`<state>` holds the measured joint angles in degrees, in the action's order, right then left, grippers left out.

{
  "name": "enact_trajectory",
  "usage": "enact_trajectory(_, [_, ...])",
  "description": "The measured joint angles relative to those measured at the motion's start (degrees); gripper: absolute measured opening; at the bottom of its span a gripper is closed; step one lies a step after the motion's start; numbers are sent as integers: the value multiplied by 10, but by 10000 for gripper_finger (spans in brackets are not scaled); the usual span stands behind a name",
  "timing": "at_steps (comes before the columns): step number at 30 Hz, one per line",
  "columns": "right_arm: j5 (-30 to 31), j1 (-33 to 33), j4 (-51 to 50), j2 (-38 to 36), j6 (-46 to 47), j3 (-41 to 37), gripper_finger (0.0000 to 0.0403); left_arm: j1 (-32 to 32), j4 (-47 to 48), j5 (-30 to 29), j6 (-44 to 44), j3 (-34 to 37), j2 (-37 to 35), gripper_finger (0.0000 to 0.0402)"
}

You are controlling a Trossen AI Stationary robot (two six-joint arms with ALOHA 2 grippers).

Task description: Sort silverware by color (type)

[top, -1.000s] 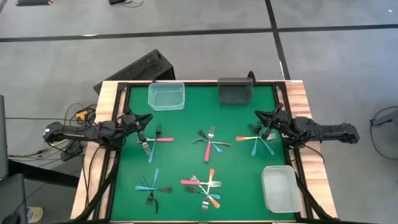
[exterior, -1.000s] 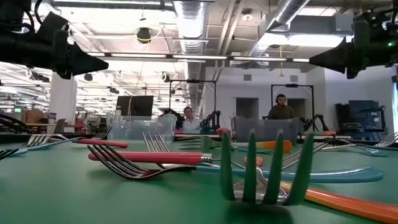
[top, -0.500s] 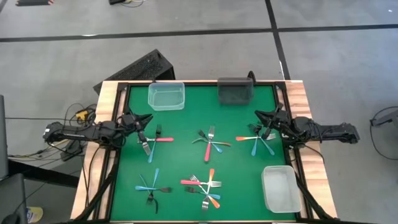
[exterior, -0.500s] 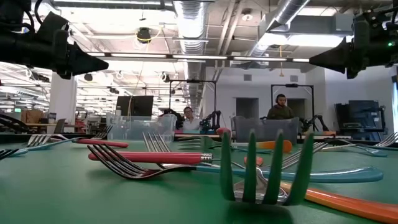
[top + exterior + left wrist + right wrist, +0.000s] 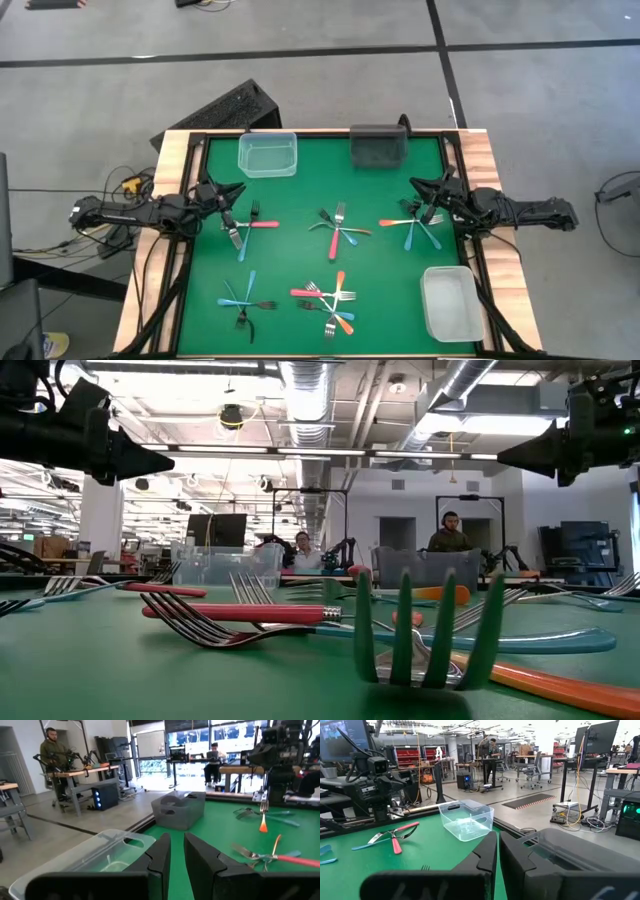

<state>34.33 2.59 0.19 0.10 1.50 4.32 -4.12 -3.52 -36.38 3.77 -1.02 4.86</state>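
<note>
Up close in the low view, blurred tines of the forks (image 5: 425,630) hiding the piles behind, scattered mid-mat in five crossed clusters, left gripper (image 5: 228,197) and right gripper (image 5: 425,192) both nearly pinched together, empty, hovering at opposite edges

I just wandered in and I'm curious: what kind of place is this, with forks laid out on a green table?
Probably a robotics lab or workshop. Two robot arms flank a green table of coloured forks, and beyond it stand workbenches, monitors and people seated at desks under exposed ceiling ducts.
</note>
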Motion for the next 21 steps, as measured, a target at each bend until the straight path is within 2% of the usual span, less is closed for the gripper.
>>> enact_trajectory(4, [0,0,0,0,0,0,47,0,0,0,-1,0,0,45])
enact_trajectory(11, [0,0,23,0,2,0,47,0,0,0,-74,0,0,45])
enact_trajectory(16, [0,0,35,0,33,0,47,2,-21,-21,-19,0,0,45])
enact_trajectory(19, [6,-13,77,10,-19,0,47,2,-35,-21,8,0,0,45])
enact_trajectory(21, [16,-26,109,16,-18,0,47,2,-37,-22,15,0,0,45])
